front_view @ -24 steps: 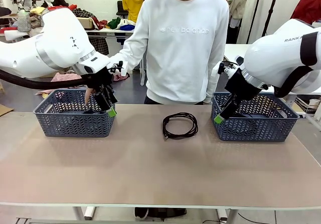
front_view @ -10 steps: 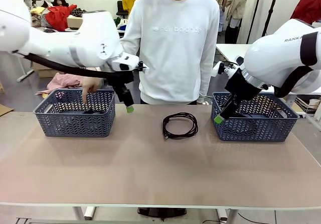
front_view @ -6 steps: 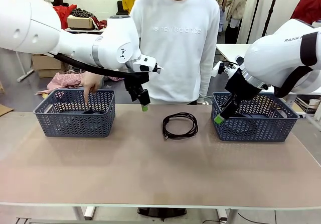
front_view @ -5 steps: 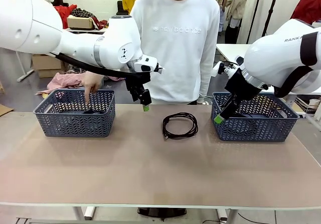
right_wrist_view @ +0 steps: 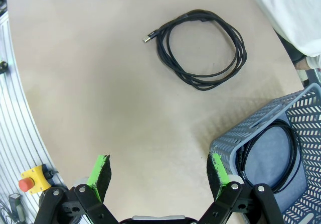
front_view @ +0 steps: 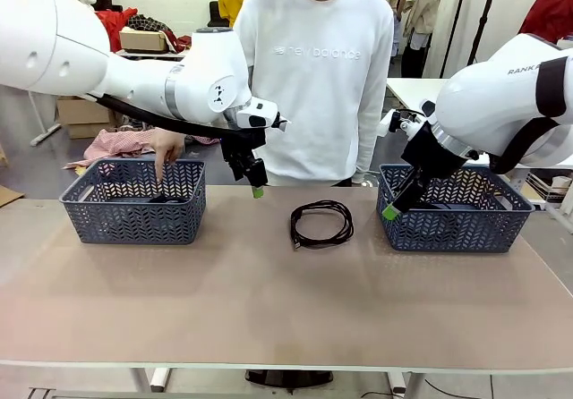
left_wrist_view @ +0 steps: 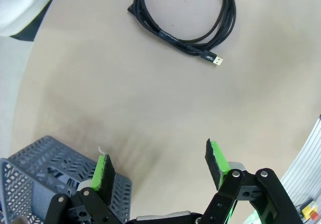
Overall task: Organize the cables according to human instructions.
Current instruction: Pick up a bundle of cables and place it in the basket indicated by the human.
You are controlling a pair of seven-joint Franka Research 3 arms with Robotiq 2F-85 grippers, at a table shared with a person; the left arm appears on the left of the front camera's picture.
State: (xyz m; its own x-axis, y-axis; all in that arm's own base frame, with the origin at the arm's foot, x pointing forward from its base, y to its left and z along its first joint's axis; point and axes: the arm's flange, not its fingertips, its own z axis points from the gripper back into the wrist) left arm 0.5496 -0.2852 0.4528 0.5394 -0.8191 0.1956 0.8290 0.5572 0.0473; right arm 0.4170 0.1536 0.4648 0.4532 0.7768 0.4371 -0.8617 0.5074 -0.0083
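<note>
1. Cables: the coiled black USB cable lies flat on the table between the two baskets, near the far edge in front of the person; its metal USB plug sticks out from the coil.
2. A second coiled cable lies inside the right-hand basket, seen in the right wrist view at about 4 o'clock.
3. Readable writing: "new balance" across the person's white sweatshirt, and part of "FRANKA" on the right arm's upper casing.
4. Count: two blue-grey lattice baskets, two white arms, two cables that can be made out. Dark contents in the left basket are too unclear to name.
5. The left gripper hangs above the table between the left basket and the USB cable, at about 10 o'clock from the coil; its jaws are spread wide with nothing between them.
6. The right gripper hovers by the near-left corner of the right-hand basket, at about 3 o'clock from the coil, jaws parted and empty.
7. The person's hand points a finger down into the left basket.
</note>
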